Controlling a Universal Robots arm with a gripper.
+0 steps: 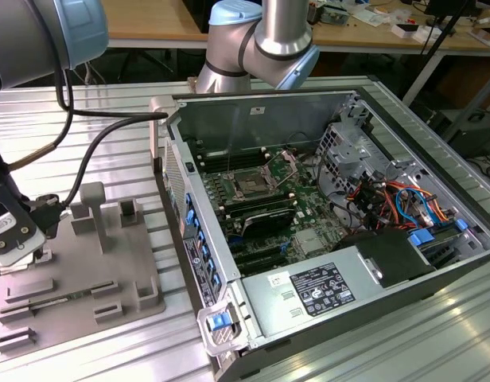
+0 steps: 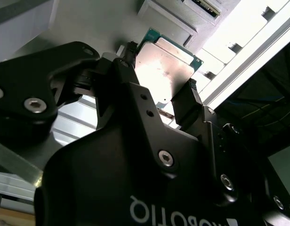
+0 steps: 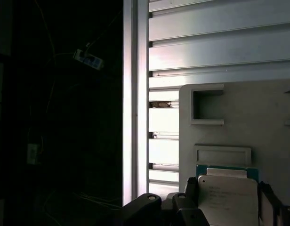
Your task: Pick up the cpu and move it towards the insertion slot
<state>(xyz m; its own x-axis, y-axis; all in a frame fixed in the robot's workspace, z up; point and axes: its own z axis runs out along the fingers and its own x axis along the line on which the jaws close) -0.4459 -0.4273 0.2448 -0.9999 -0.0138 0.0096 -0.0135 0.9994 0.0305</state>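
No readable print (label (image 1: 320,288) too small)

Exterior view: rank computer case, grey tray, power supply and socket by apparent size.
1. computer case
2. grey tray
3. power supply, which looks close to the tray, so that order is unsure
4. socket, clearly the smallest

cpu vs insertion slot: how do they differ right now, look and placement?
Place: the cpu sits at the tool by the grey tray, at the exterior view's left; the insertion slot is apart from it, inside the open computer case. Look: the cpu has a pale silvery face with a green rim; the insertion slot has a dark centre in a shiny metal frame. Both are square.
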